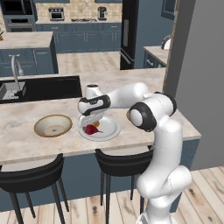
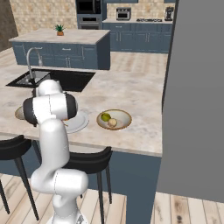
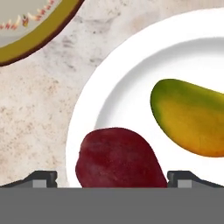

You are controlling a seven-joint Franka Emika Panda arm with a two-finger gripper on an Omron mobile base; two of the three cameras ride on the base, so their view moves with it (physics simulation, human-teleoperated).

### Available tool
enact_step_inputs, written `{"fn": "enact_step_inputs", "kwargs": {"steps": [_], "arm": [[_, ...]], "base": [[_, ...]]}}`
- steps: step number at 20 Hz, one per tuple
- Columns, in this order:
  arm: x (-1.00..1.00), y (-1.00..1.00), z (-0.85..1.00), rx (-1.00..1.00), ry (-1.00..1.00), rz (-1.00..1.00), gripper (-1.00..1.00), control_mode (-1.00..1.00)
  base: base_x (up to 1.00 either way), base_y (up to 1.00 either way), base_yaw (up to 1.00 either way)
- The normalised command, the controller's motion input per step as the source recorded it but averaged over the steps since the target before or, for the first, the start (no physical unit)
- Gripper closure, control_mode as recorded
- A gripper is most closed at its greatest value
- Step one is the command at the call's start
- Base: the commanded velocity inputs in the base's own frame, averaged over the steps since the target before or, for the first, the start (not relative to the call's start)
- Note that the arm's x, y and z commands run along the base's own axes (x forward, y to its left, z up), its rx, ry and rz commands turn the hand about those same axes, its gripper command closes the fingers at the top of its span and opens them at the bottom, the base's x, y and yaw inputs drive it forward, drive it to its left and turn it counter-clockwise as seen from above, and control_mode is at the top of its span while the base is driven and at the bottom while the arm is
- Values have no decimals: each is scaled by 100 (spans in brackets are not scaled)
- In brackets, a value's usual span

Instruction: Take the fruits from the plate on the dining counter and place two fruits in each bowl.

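The claw (image 1: 92,124) hangs spread wide, one finger tip on each side of the dark red fruit (image 3: 117,158) on the plate (image 3: 109,87). Just beyond lies the orange-yellow fruit (image 3: 192,117); a bowl (image 1: 53,125) sits farther out.

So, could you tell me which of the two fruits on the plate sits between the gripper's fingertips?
The dark red fruit: it lies between the two fingertips of the gripper, near the rim of the plate. The orange-yellow fruit lies off to one side.
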Motion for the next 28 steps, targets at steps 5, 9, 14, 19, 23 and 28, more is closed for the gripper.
{"fn": "enact_step_inputs", "kwargs": {"steps": [5,9,14,19,23,28], "arm": [[0,0,-17,0,0,0,-100,-100],[0,-1,-22,0,0,0,-100,-100],[0,0,-12,0,2,0,100,-100],[0,0,0,0,0,0,100,-100],[-5,0,29,0,0,0,100,-100],[-23,32,72,0,0,0,100,-100]], "base": [[0,0,0],[0,0,0],[0,0,0],[0,0,0],[0,0,0],[0,0,0]]}}
